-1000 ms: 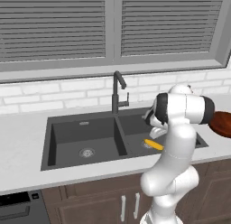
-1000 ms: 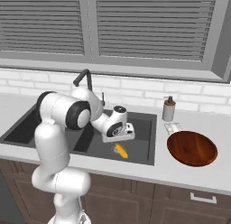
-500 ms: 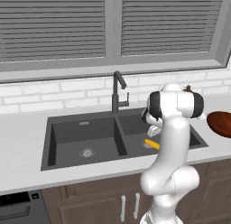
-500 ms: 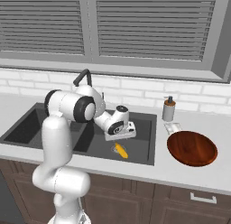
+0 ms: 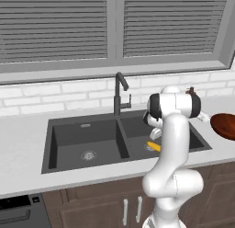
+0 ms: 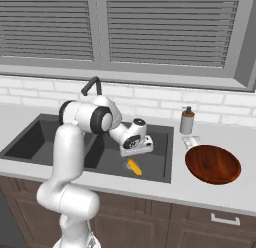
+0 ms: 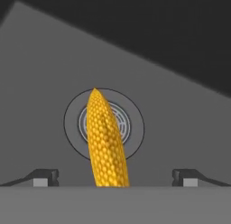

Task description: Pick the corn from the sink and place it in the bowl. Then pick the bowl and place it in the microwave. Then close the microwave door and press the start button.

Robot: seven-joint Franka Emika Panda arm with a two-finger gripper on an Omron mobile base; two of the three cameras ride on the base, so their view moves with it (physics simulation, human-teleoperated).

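Note:
The yellow corn [image 5: 153, 146] [image 6: 133, 167] lies on the floor of the right basin of the dark grey sink [image 5: 82, 139] [image 6: 159, 164]. In the hand view the corn [image 7: 106, 142] rests across the round drain, pointing away from me. My gripper [image 6: 136, 152] [image 7: 115, 177] hangs just above it, pointing down, open, one fingertip on each side of the cob and nothing held. The reddish-brown bowl [image 5: 225, 126] [image 6: 213, 164] sits on the counter to the right of the sink. The microwave and its door are out of view.
A tall black faucet [image 5: 120, 91] [image 6: 92, 84] stands behind the divider between the basins. A soap dispenser [image 6: 187, 122] and a small pale item [image 6: 191, 141] sit between sink and bowl. The left basin [image 5: 87, 153] holds nothing but its drain.
The arm's upper links have swung a little toward the faucet, while the hand has stayed almost in place over the corn. Corn and bowl have not moved.

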